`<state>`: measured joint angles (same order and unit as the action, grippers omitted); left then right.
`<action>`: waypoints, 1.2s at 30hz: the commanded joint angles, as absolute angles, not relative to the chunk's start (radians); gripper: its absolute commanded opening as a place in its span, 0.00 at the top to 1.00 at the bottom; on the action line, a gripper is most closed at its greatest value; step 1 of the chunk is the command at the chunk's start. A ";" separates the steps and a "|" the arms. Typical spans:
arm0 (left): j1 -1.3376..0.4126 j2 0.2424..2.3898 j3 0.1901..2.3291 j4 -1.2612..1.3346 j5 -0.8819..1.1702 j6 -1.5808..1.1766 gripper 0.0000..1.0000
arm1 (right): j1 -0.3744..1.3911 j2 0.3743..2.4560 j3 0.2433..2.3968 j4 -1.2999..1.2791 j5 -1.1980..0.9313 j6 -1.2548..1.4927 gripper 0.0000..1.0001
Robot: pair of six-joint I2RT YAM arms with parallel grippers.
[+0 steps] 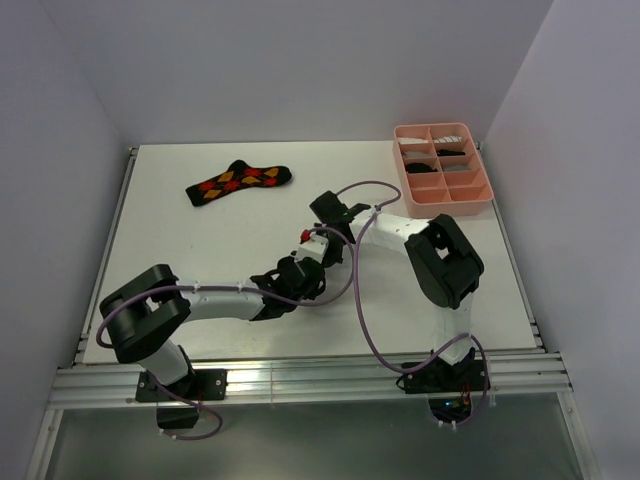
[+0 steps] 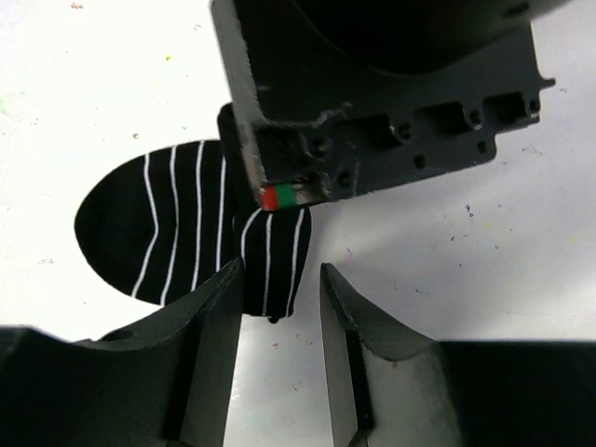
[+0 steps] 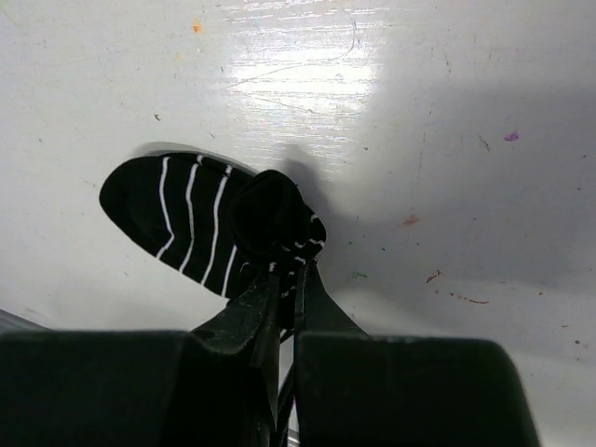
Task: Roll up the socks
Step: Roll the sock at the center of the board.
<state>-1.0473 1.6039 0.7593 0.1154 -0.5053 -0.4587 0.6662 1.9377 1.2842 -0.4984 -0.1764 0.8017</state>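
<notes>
Black argyle sock (image 1: 240,182), top view: lies far-left on table (image 1: 200,250), pink tray (image 1: 442,170) far-right.
Left wrist view: left gripper (image 2: 279,298) jaws spread, striped sock (image 2: 168,233) folded end between them.
Right wrist view: right gripper (image 3: 289,296) jaws pinch same end.

White table (image 1: 200,250), argyle sock (image 1: 238,182) far L, pink tray (image 1: 450,207) far-R corner, blk striped sock (image 2: 168,228) at ctr.

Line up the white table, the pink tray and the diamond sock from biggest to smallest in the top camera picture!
1. White table, by far the biggest.
2. Pink tray.
3. Diamond sock, about as long as the pink tray but much thinner.
</notes>
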 commanded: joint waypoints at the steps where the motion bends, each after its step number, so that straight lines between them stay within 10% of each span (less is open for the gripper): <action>1: -1.075 1.643 0.805 0.146 -0.546 -0.426 0.57 | 0.677 1.960 1.315 -0.535 -0.161 0.795 1.00; 9: -1.091 1.729 0.825 0.072 -0.604 -0.459 0.63 | 0.678 1.962 1.304 -0.528 -0.172 0.799 1.00; 20: -1.086 1.750 0.827 0.037 -0.574 -0.506 0.99 | 0.672 1.873 1.186 -0.343 -0.230 0.844 0.98; 36: -0.750 1.511 0.591 0.228 0.050 -0.770 0.99 | 0.626 1.621 0.945 0.036 -0.202 0.903 0.40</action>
